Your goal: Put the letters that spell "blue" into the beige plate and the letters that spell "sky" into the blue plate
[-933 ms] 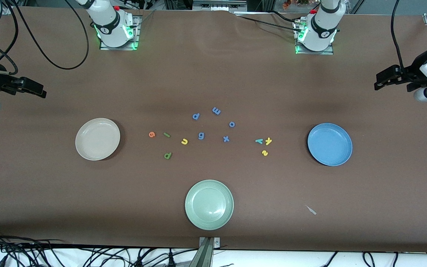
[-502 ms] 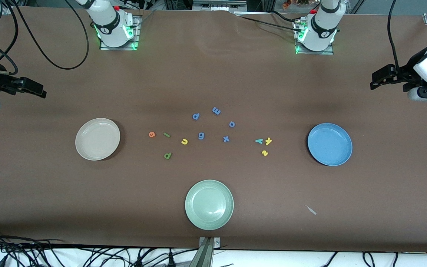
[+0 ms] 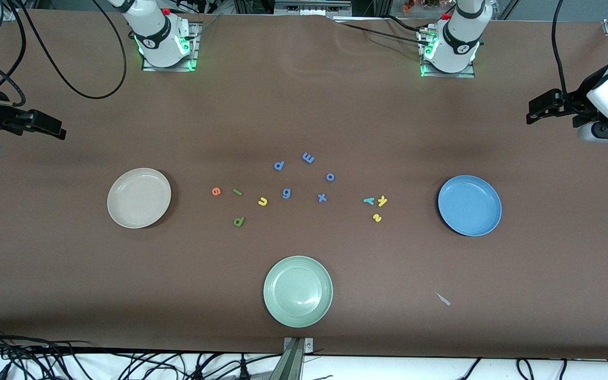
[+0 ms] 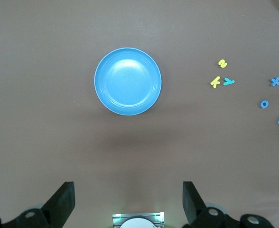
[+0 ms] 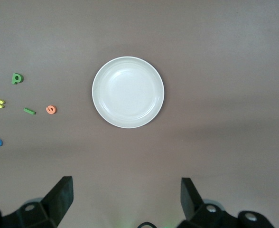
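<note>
The beige plate [image 3: 139, 198] [image 5: 128, 92] lies toward the right arm's end, the blue plate [image 3: 469, 206] [image 4: 127, 80] toward the left arm's end. Between them lie the orange e [image 3: 216, 191], thin green l [image 3: 237, 192], yellow u [image 3: 263, 201] and dark green p [image 3: 238, 221]. Closer to the blue plate sit the yellow s [image 3: 377, 217], yellow k [image 3: 382, 200] and teal y [image 3: 369, 200]. My left gripper [image 3: 533, 112] [image 4: 128, 190] hangs open and empty over the table's end by the blue plate. My right gripper [image 3: 60, 131] [image 5: 125, 187] waits open over the other end.
Several all-blue letters [image 3: 308, 157] are scattered mid-table among the coloured ones. A pale green plate [image 3: 297, 291] lies near the front edge. A small pale scrap [image 3: 443, 298] lies beside it, toward the left arm's end. Black cables [image 3: 72, 84] hang by the right arm.
The left arm's hand has shifted slightly toward the middle of the table. The right arm, plates and letters have not moved.
</note>
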Controlling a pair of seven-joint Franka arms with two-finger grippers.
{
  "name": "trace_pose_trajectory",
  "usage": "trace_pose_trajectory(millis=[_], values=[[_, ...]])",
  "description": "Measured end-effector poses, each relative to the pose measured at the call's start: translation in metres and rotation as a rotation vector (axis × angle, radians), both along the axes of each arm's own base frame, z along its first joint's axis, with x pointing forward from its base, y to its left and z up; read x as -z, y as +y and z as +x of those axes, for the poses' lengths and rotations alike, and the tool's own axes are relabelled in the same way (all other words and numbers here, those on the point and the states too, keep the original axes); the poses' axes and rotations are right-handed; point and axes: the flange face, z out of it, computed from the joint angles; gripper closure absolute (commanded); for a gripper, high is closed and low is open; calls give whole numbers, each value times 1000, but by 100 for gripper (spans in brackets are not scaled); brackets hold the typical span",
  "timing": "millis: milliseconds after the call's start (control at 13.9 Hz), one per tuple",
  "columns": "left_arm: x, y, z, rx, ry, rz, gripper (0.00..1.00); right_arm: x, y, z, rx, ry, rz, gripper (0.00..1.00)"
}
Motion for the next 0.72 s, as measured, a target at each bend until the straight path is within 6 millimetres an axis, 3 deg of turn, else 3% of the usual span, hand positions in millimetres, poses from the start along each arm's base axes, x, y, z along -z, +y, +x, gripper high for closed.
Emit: trace_pose_trajectory(millis=[718], values=[[1, -9, -2, 18, 15, 0, 0, 0, 0, 0, 0, 0, 0, 0]])
